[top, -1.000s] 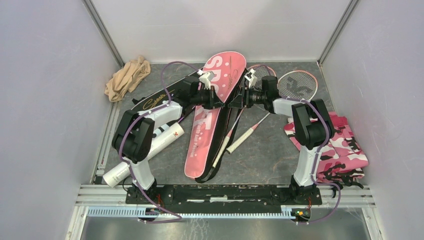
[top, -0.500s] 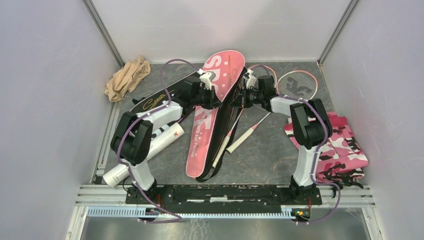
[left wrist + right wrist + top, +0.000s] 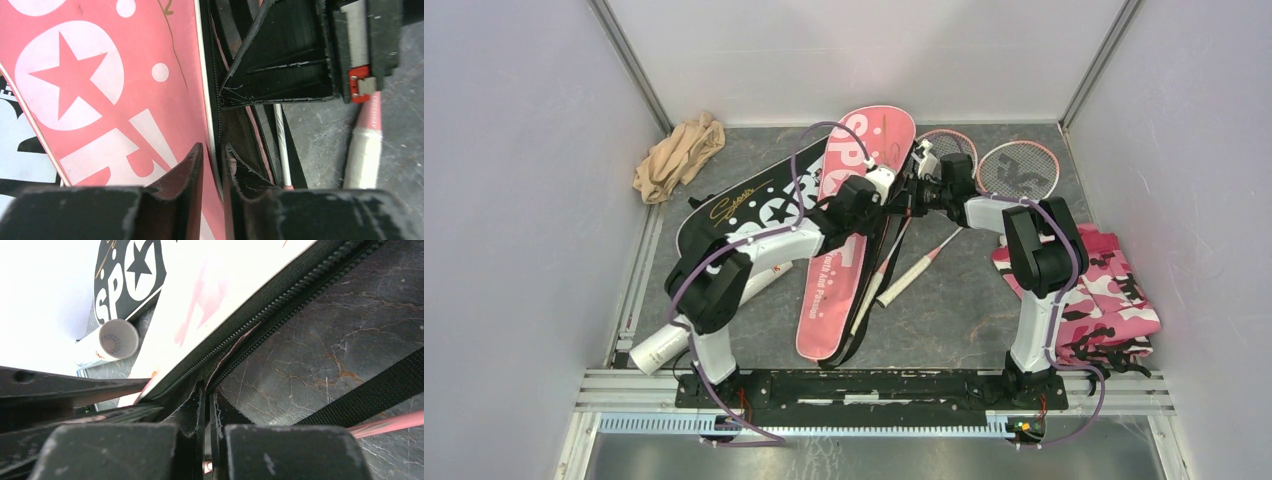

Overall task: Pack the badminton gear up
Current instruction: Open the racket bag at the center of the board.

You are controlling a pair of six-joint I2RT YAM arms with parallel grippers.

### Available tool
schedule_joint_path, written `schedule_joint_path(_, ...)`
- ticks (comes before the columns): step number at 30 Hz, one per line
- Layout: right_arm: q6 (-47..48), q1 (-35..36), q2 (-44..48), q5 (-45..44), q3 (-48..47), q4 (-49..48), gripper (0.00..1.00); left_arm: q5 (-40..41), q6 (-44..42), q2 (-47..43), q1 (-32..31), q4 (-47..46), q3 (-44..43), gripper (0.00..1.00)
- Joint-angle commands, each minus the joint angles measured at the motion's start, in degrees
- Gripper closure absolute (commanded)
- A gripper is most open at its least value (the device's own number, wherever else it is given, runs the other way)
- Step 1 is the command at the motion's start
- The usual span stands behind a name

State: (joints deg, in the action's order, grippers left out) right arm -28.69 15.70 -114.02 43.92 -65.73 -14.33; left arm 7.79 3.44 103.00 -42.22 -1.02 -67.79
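The pink bag (image 3: pixel 834 250) lettered SPORT lies lengthwise mid-table, its right zipper edge lifted open. My right gripper (image 3: pixel 911 197) is shut on that black zipper edge (image 3: pixel 235 347). My left gripper (image 3: pixel 887 192) reaches across the bag; in the left wrist view its jaws (image 3: pixel 214 157) stand slightly apart astride the bag's white-piped edge (image 3: pixel 206 100). One pink-framed racket (image 3: pixel 948 146) runs along the bag's open side, and a second racket (image 3: pixel 1020 166) lies to the right with its white handle (image 3: pixel 364 147). The black bag (image 3: pixel 739 210) and white tube (image 3: pixel 664 342) lie on the left.
A beige cloth (image 3: pixel 679 155) is bunched in the far left corner. Against the right wall sits a pink camouflage cloth (image 3: pixel 1104 290). Grey walls close three sides, and a metal rail (image 3: pixel 874 385) with both arm bases runs along the near edge.
My left arm has turned its wrist at the pink bag's right edge, uncovering more of the black bag, and its jaws have parted a little. The right gripper stays at the bag's edge.
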Motion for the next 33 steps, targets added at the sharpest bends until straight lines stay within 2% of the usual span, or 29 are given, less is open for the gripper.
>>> schedule_joint_path(1, -0.51, -0.16, 0.37, 0.97, -0.14, -4.82, 1.0, 9.58, -5.75, 4.54, -1.41, 3.03, -4.02, 0.71)
schedule_joint_path(10, -0.78, -0.28, 0.55, 1.85, 0.89, -5.28, 1.0, 18.0, -8.69, 9.57, -2.43, 3.53, -8.85, 0.58)
schedule_joint_path(20, -0.26, -0.5, 0.11, 2.84, 1.18, -5.2, 1.0, 22.36, -13.08, 13.5, -2.26, 1.15, -14.44, 0.43)
schedule_joint_path(22, -0.12, -0.66, 0.11, 2.75, 1.24, -5.1, 1.0, 21.71, -13.56, 14.37, -2.1, 1.12, -15.37, 0.43)
schedule_joint_path(25, 1.33, -1.24, 0.28, 1.73, 0.84, -3.1, 1.0, 19.93, -14.1, 14.12, -1.41, 1.12, -16.1, 0.48)
schedule_joint_path(27, 4.09, -1.46, 0.38, 0.34, -0.35, 0.24, 1.0, 17.3, -14.12, 12.69, -0.64, 1.16, -15.73, 0.55)
schedule_joint_path(33, 9.86, -1.94, 0.57, -2.19, -4.4, 8.2, 1.0, 7.66, -11.67, 6.14, 3.7, 5.25, -15.34, 0.94)
